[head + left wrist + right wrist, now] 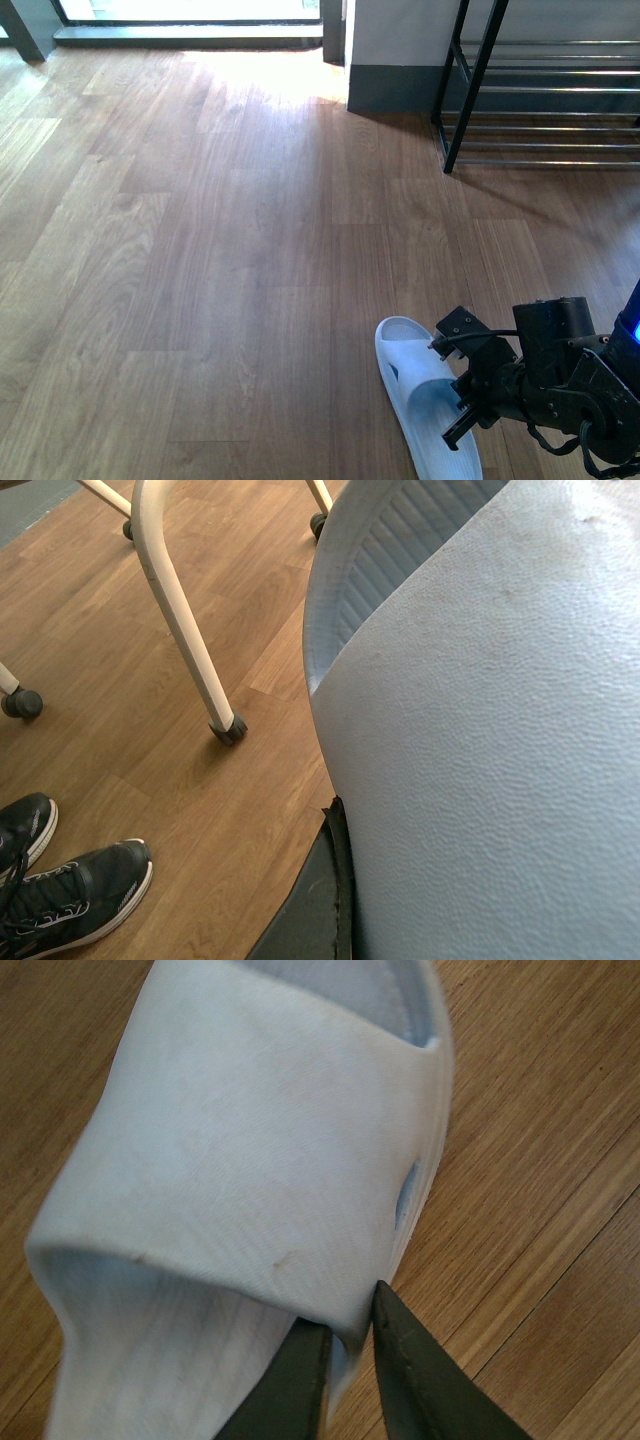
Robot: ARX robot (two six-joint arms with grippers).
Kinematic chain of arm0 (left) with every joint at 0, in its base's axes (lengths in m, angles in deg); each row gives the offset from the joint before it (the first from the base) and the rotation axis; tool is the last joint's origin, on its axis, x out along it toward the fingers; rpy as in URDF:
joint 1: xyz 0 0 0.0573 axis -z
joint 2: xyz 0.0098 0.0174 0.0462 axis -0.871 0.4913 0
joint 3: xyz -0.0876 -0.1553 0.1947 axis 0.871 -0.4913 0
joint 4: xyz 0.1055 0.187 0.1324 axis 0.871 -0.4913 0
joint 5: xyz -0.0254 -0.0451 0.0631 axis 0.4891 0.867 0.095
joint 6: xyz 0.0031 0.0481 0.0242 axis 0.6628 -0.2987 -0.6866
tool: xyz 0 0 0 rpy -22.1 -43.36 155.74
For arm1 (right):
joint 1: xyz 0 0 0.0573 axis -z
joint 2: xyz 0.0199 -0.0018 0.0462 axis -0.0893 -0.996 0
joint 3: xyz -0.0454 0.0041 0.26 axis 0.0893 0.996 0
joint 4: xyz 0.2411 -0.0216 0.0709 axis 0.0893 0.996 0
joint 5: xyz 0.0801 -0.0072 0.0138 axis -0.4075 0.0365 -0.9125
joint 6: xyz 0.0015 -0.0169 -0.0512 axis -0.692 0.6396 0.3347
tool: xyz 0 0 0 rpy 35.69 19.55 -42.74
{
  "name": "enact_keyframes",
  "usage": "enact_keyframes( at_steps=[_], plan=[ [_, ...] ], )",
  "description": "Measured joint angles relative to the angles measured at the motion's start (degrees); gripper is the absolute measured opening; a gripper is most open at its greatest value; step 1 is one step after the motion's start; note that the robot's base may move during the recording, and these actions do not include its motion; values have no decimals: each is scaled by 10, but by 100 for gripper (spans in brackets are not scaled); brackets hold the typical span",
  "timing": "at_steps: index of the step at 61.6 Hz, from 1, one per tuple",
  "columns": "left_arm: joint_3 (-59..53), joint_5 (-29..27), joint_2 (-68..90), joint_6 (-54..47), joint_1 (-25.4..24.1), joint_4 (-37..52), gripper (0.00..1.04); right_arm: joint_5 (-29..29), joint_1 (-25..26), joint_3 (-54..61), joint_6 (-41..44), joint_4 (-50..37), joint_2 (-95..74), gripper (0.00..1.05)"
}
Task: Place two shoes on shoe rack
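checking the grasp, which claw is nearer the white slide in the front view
Right. The right claw pinches the strap edge of the white slide; the left claw is outside the front view.

Black sneakers stand near white chair leg.

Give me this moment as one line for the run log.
right gripper: jaws pinch strap of pale slide on floor | left wrist view: second slide fills frame, grip unclear | shoe rack: ahead, not reached

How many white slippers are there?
2. One slipper lies on the floor, pinched by the right gripper. The second slipper fills the left wrist view. Others may be hidden.
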Motion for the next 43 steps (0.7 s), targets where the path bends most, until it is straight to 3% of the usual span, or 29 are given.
enact_keyframes(
  at_steps=[26, 43],
  plan=[
    [0, 0, 0, 0, 0, 0, 2, -2, 12, 65, 7, -46, 47, 1],
    [0, 0, 0, 0, 0, 0, 2, -29, 67, 161, 27, -51, 263, 1]
  ],
)
